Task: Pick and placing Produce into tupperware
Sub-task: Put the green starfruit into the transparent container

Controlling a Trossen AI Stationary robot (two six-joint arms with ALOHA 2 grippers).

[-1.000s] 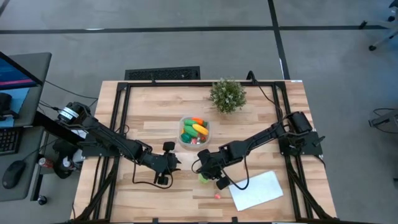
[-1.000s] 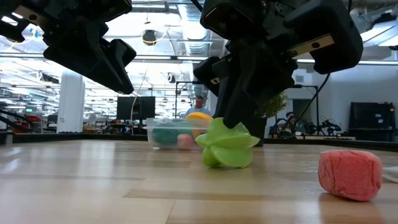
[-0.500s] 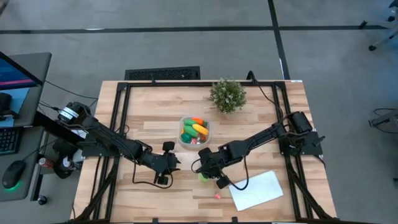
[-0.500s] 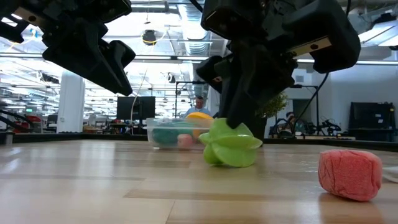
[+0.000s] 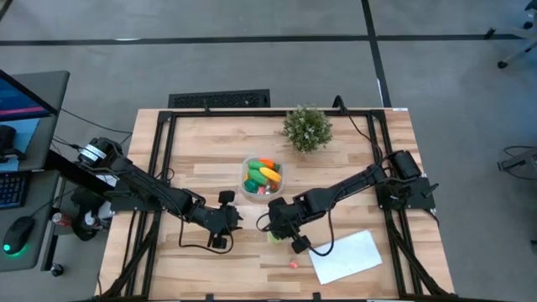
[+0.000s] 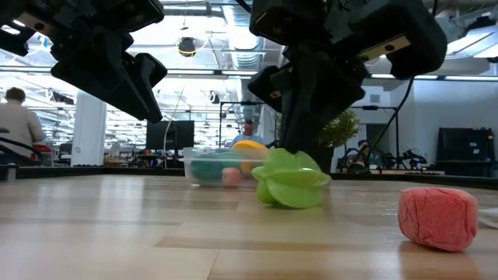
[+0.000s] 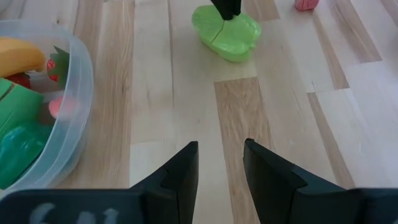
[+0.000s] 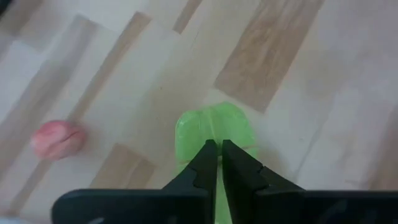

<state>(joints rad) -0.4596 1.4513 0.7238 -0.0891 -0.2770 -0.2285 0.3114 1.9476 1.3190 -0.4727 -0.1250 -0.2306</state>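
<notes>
The right end effector is pressed together on the green piece, which rests on the tabletop near the tupperware. A straight lift is advised before carrying. The left end effector, slightly spread, is held empty nearby.

tupperware holds produce | right end effector over green piece

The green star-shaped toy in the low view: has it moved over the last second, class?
Yes. The green star-shaped toy has slid slightly rightward, away from the clear tupperware and toward the pink berry.
</notes>
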